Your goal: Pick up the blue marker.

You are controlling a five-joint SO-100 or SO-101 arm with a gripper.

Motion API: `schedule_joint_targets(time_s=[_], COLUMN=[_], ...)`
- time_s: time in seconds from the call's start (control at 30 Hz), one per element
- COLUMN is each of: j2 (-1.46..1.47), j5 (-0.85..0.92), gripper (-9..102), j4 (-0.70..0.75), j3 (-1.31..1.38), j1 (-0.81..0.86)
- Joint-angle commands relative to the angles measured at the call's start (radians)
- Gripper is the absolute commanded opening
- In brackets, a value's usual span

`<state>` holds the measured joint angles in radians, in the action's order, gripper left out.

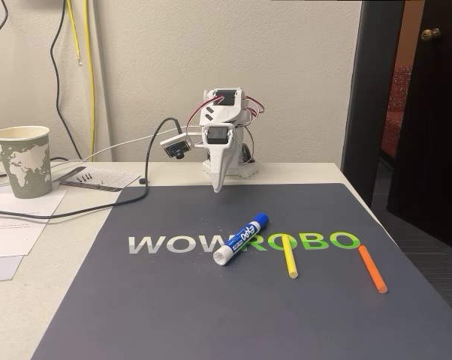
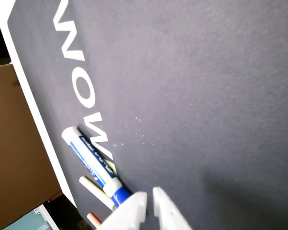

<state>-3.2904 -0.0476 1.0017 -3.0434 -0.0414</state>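
Observation:
The blue marker [image 1: 241, 238] lies flat on the dark mat [image 1: 173, 300], white barrel end toward the camera and blue cap pointing back right, across the "WOWROBO" lettering. My gripper [image 1: 217, 186] hangs at the mat's far edge, tips pointing down, well behind the marker and touching nothing. In the wrist view the marker [image 2: 94, 165] lies at the lower left, its blue cap just left of my gripper [image 2: 149, 197]. The two white fingertips stand nearly together with nothing between them.
A thin yellow stick [image 1: 289, 257] and a thin orange stick [image 1: 372, 268] lie to the marker's right on the mat. A paper cup [image 1: 23, 160], papers [image 1: 16, 217] and black cables [image 1: 98, 206] sit at the left. A dark door [image 1: 429, 112] stands at the right.

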Motion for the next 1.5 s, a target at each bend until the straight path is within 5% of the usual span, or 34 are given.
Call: schedule_joint_targets(time_s=[0.0, 0.43, 1.13, 1.33, 1.47], j2=[-0.060, -0.060, -0.058, -0.028, 0.284], j5=[0.002, 0.011, 0.064, 0.115, 0.209], gripper=[0, 0, 0, 0, 0], j4=[-0.006, -0.054, -0.715, -0.681, -0.614], j3=[0.000, 0.000, 0.000, 0.091, 0.383], j1=[0.015, 0.018, 0.083, 0.098, 0.080])
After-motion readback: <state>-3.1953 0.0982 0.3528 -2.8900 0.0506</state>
